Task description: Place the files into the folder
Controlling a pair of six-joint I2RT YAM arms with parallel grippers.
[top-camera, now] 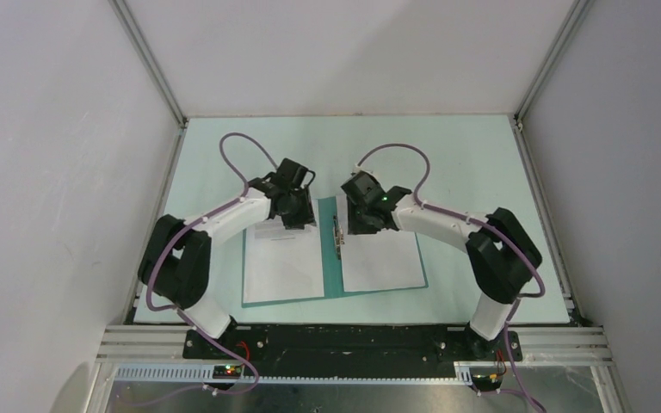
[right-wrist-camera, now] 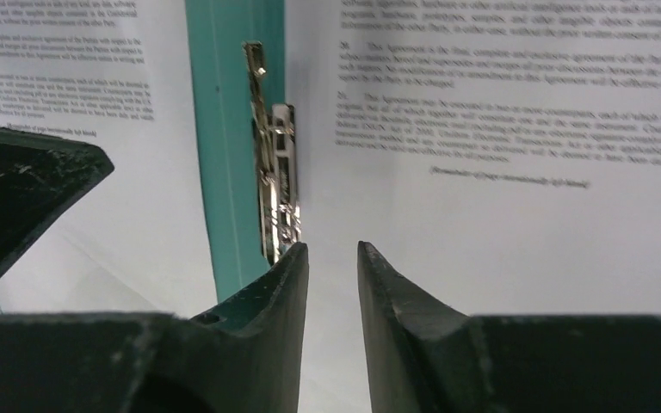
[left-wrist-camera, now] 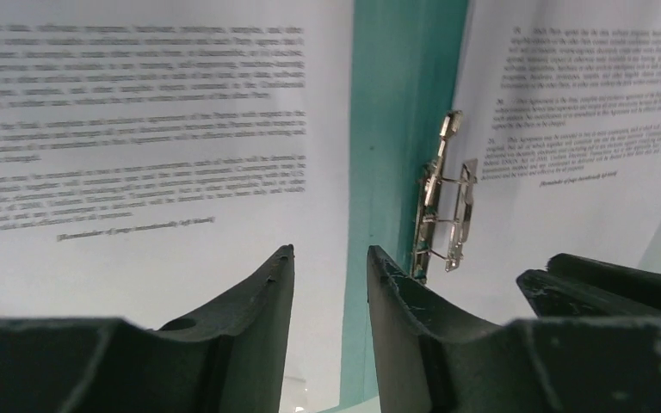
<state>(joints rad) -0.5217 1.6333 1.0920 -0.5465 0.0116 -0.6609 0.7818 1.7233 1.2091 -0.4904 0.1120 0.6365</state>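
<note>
**Overhead and wrist views.** The left gripper [top-camera: 297,213] and right gripper [top-camera: 363,222] hang over the far end of the thin, flat teal-green rectangular folder [top-camera: 332,275], hiding that edge and the far ends of the two white rectangular paper sheets. From above, the print is too small to read. In both wrist views the sheets are cut off by the frame and the black text is blurred. Neither gripper's fingertips touch the paper.

The folder lies open and flat on the pale green table [top-camera: 447,163], near the arms' bases. The left sheet [top-camera: 281,267] lies on its left half and the right sheet [top-camera: 383,258] on its right half. A bare teal strip shows between them. The small shiny metal clip [left-wrist-camera: 443,198] sits along this spine, at the inner edge of the right sheet. Each sheet has a block of print near its far end.

Both grippers stand with a narrow gap between the jaws, and nothing is gripped in either.
</note>
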